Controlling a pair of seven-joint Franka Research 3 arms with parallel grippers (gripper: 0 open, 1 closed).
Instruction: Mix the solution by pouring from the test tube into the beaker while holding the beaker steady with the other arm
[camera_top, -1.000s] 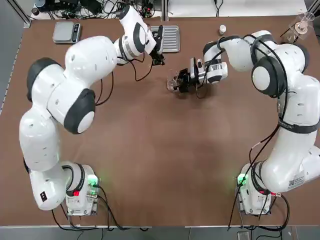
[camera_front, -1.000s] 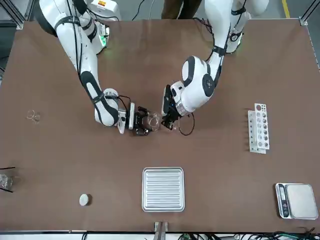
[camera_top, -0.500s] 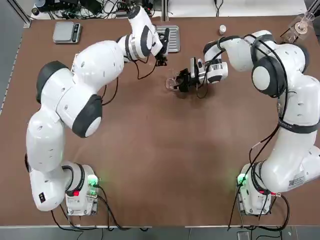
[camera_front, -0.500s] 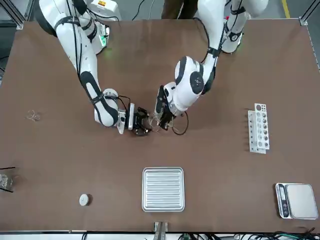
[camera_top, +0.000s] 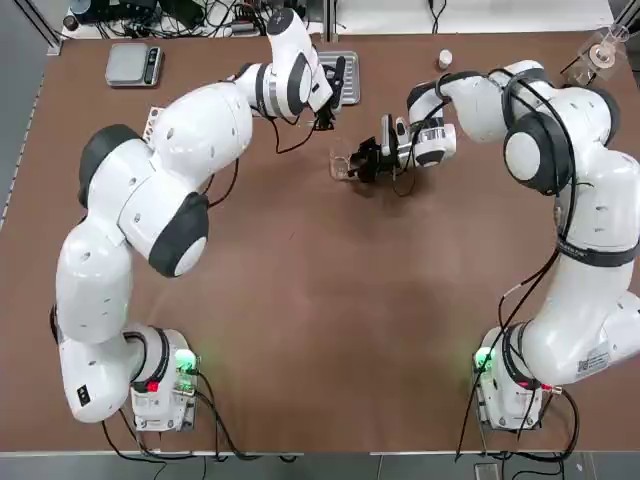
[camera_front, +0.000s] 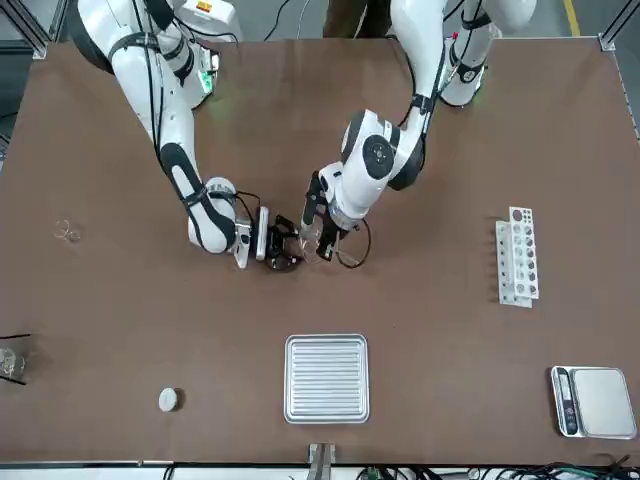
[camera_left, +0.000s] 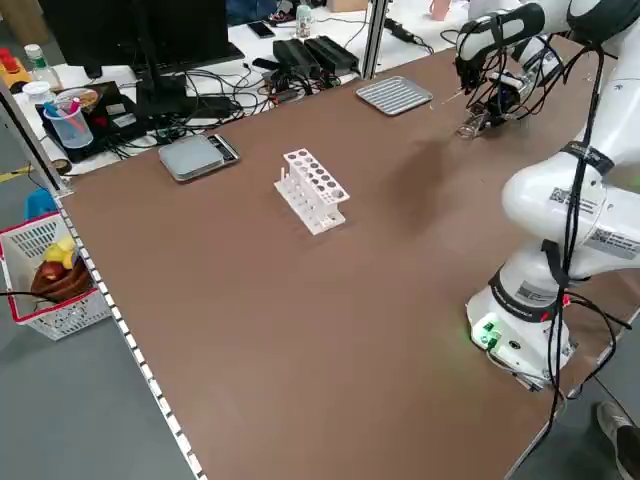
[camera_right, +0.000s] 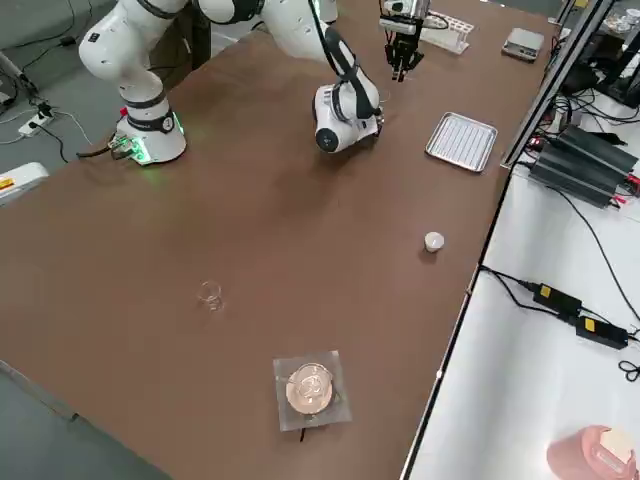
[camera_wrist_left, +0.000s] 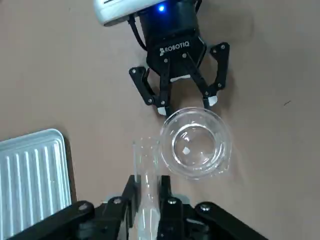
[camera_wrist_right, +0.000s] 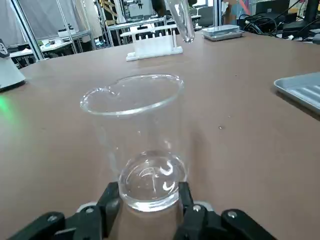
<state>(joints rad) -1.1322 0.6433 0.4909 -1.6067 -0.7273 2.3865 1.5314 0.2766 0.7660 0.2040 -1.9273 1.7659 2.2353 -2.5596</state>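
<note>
The left gripper (camera_wrist_left: 149, 186) is clamped on the glass test tube (camera_wrist_left: 147, 200), just beside the clear beaker (camera_wrist_left: 196, 145), which the right gripper (camera_wrist_right: 150, 192) grasps near its base

Brown table (camera_front: 420, 350), front view: tray (camera_front: 327, 379) 6 o'clock, cap (camera_front: 168, 400) 7, small glass (camera_front: 66, 232) 9, rack (camera_front: 517, 257) 3, scale (camera_front: 593, 402) 4.

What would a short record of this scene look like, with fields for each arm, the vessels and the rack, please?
left gripper: fingers closed on test tube, near the beaker
right gripper: fingers at the beaker's base
beaker: upright
rack: white, on the table
tray: ribbed, metallic
</note>
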